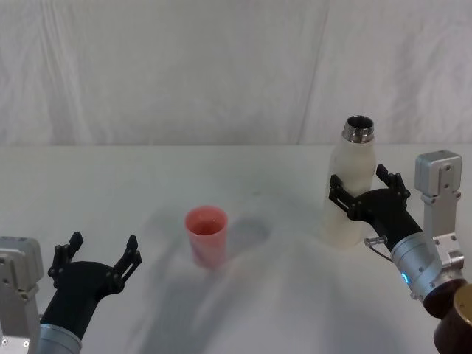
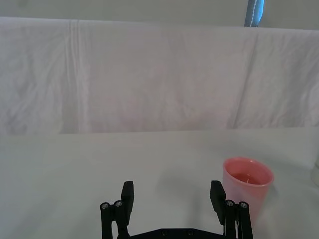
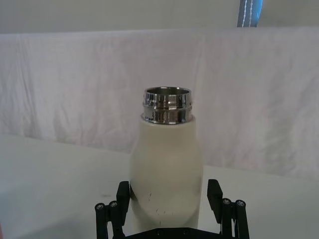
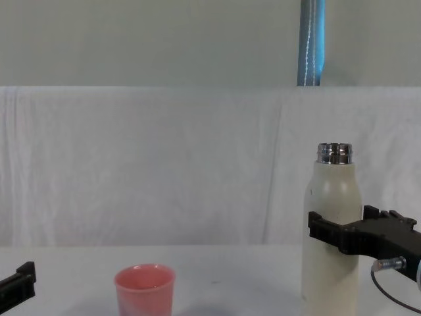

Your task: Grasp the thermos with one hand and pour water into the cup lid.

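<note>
Thermos stands upright on white table, right of cup lid, well apart. Head view: right gripper straddles thermos mid-body, fingers spread around it, contact unclear. Left gripper wide, left of cup lid. Left wrist: fingers spread, cup lid beside one. Right wrist: thermos between fingers, small gap on right side only. Chest: right gripper around thermos, cup lid left of thermos.

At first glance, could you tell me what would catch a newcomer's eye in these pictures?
The tall cream thermos stands uncapped on the right of the white table, with the right gripper open around its body. The small pink cup lid sits near the middle, and the left gripper waits open at the near left.
</note>
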Available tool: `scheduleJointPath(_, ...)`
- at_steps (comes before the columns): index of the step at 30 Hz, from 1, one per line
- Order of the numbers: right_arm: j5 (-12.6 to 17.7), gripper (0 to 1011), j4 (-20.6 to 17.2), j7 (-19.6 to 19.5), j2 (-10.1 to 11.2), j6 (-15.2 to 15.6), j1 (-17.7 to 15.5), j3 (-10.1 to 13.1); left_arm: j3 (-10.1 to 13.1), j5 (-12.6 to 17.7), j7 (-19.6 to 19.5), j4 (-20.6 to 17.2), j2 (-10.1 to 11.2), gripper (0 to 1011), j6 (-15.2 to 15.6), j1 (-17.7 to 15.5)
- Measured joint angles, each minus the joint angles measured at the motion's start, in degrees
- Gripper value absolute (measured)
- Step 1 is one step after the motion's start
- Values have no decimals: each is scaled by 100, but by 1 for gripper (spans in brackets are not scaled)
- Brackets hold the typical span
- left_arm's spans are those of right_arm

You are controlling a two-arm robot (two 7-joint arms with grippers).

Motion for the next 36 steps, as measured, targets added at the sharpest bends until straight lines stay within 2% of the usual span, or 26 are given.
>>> scheduleJointPath(36,-74,1000,376,83,-117,-75,254,-65,0,0,0,0,0,1001,0,0)
